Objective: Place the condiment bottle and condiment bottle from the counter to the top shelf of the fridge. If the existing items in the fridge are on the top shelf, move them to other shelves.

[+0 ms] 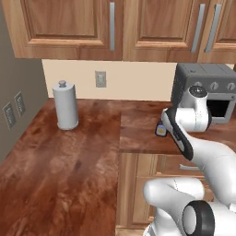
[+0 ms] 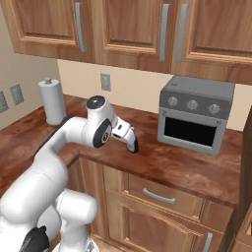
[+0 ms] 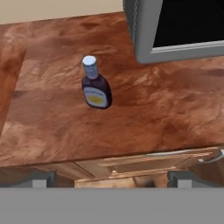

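One condiment bottle, dark purple-blue with a white cap and pale yellow label, stands upright on the reddish-brown counter, left of the oven's front corner. In the left base view the condiment bottle peeks out from behind my forearm. My gripper is open, above the counter's front edge, short of the bottle, with nothing between its fingers. In the right base view the gripper points down and right over the counter. The fridge and its top shelf are out of view.
A grey toaster oven stands on the counter at the back right, close to the bottle. A white paper towel roll stands in the far left corner. Wooden wall cabinets hang overhead; drawers with a handle sit under the counter.
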Motion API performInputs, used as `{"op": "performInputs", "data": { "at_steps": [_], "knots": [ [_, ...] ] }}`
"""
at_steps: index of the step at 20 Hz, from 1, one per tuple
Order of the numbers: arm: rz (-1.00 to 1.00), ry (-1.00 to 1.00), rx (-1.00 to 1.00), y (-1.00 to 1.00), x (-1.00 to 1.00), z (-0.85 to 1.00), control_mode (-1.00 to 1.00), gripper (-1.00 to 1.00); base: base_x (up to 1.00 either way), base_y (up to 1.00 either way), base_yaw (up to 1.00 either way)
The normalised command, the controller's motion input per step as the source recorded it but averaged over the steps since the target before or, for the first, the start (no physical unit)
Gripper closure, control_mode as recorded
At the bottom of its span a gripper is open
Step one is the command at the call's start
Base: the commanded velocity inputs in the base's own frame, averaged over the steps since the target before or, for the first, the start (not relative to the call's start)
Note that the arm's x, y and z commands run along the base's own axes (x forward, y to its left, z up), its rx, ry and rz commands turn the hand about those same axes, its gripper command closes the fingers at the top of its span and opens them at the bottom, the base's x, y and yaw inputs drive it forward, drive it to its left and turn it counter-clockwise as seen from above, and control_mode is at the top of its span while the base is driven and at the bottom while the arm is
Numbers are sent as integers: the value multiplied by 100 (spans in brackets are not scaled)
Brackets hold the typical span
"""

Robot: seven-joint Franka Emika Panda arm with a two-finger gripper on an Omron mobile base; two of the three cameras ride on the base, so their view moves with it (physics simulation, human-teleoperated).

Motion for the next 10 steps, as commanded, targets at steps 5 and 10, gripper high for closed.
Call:
{"op": "performInputs", "data": {
  "at_steps": [5, 10],
  "knots": [
    [0, 0, 0, 0, 46, -21, -100, -100, 0, 0, 0],
    [0, 0, 0, 0, 47, -28, -100, -100, 0, 0, 0]
  ]
}}
